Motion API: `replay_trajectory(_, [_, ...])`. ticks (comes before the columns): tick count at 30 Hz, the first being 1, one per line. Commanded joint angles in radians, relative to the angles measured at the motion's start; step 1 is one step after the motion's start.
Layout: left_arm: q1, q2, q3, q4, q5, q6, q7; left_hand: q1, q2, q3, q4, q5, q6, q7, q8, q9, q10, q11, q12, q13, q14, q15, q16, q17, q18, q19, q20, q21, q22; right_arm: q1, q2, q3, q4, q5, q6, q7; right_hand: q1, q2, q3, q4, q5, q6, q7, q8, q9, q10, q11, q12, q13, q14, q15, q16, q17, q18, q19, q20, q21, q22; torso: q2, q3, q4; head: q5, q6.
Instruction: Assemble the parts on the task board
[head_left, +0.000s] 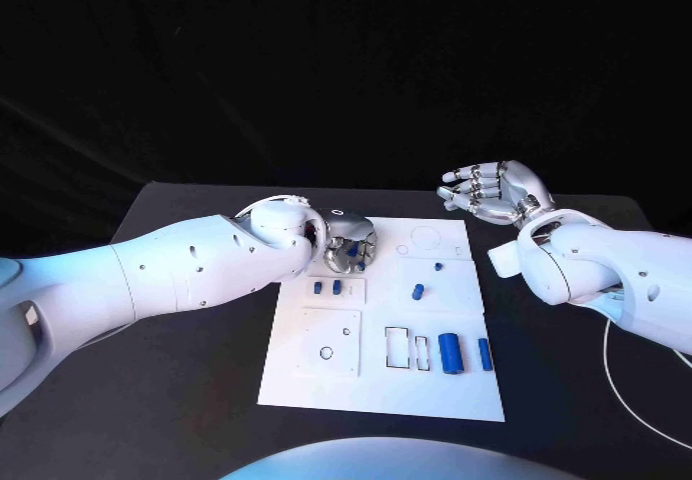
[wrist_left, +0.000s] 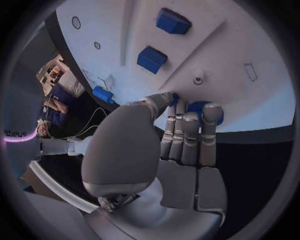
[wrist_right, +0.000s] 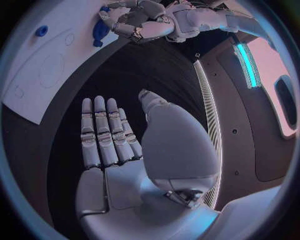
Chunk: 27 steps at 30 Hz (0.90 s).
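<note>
With our left hand (head_left: 348, 244) over the far left corner of the task board (head_left: 384, 385), its fingers (wrist_left: 189, 131) curling around a blue part (wrist_left: 197, 106) just beyond their tips, we should seat that pinch squarely before lifting, while our right hand (head_left: 495, 192) hovers well apart, fingers spread and empty.

My left hand (head_left: 346, 243) hovers curled over the task board's (head_left: 325, 385) far edge; my right hand (head_left: 495, 192) hovers beyond it, fingers spread.
</note>
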<state>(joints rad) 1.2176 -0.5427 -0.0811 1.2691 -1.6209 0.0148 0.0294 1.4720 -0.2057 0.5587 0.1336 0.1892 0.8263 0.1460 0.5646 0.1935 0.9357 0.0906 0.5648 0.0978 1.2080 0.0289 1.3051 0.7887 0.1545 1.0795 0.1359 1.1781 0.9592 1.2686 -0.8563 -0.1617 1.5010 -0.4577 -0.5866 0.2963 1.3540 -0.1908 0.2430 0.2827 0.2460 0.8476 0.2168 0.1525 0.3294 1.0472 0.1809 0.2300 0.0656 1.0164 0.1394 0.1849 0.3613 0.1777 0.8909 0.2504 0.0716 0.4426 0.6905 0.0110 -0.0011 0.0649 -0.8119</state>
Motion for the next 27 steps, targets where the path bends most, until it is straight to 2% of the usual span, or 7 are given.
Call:
replay_trajectory(1, [-0.004,0.002,-0.004,-0.003,-0.013,0.031,-0.012,-0.009,0.004,0.015,-0.006,0.0,0.019,-0.002,-0.013,-0.001,0.025,-0.002,-0.026,-0.013,0.014,-0.006,0.006,-0.004,-0.012,0.013,-0.009,0.015,0.018,0.0,0.001,0.0,0.0,-0.01,0.014,0.003,-0.002,0.009,-0.002,-0.003,-0.002,-0.006,0.029,-0.005,-0.001,-0.006,-0.001,0.007,-0.001,-0.003,0.001,-0.007,-0.002,0.004,-0.002,0.004,-0.004,-0.003,0.0,-0.0006,-0.0005,0.0,0.001])
replay_trajectory(10, [-0.005,0.001,-0.004,-0.002,-0.013,-0.012,-0.004,-0.019,0.017,0.044,-0.042,0.0,0.086,-0.008,-0.034,0.01,0.124,-0.017,-0.083,-0.021,0.08,-0.023,0.035,0.047,-0.031,0.087,-0.018,0.081,0.106,-0.001,0.001,0.0,0.0,-0.01,0.014,0.005,-0.002,0.009,-0.002,-0.003,-0.002,-0.006,0.029,-0.005,-0.001,-0.006,-0.001,0.007,-0.001,-0.003,0.001,-0.007,-0.002,0.004,-0.003,0.004,-0.004,-0.003,0.0,-0.0005,-0.0004,0.001,0.002])
replay_trajectory(19, [-0.007,-0.009,-0.003,0.012,-0.004,-0.062,0.009,-0.027,0.016,0.046,-0.048,-0.001,0.095,-0.009,-0.041,0.013,0.138,-0.019,-0.101,-0.022,0.087,-0.024,0.036,0.049,-0.032,0.092,-0.021,0.085,0.112,-0.001,0.002,0.0,0.0,-0.01,0.013,0.007,-0.002,0.009,-0.002,-0.003,-0.002,-0.006,0.029,-0.005,-0.001,-0.006,-0.001,0.007,-0.001,-0.003,0.001,-0.007,-0.002,0.004,-0.003,0.004,-0.004,-0.003,0.0,-0.0012,-0.0005,0.002,0.006])
replay_trajectory(23, [-0.009,-0.031,0.006,0.048,0.0,-0.072,0.003,-0.032,0.013,0.046,-0.051,0.0,0.096,-0.008,-0.047,0.013,0.143,-0.018,-0.11,-0.023,0.09,-0.024,0.038,0.054,-0.032,0.093,-0.021,0.086,0.113,-0.001,0.001,0.0,0.001,-0.01,0.013,0.007,-0.003,0.01,-0.003,-0.003,-0.003,-0.006,0.029,-0.005,-0.001,-0.006,-0.001,0.007,-0.001,-0.003,0.001,-0.007,-0.002,0.004,-0.003,0.004,-0.004,-0.005,0.001,-0.0016,-0.0012,0.003,0.008])
replay_trajectory(27, [-0.009,-0.058,0.023,0.089,0.008,-0.079,-0.004,-0.036,0.01,0.045,-0.051,0.0,0.098,-0.008,-0.05,0.014,0.146,-0.018,-0.115,-0.023,0.093,-0.024,0.039,0.057,-0.033,0.093,-0.021,0.087,0.114,-0.002,-0.003,0.0,0.002,-0.01,0.012,0.008,-0.003,0.01,-0.003,-0.003,-0.003,-0.005,0.029,-0.005,-0.001,-0.006,-0.001,0.008,-0.001,-0.003,0.001,-0.007,-0.002,0.004,-0.003,0.004,-0.004,-0.005,0.0,-0.001,0.0012,0.003,0.004])
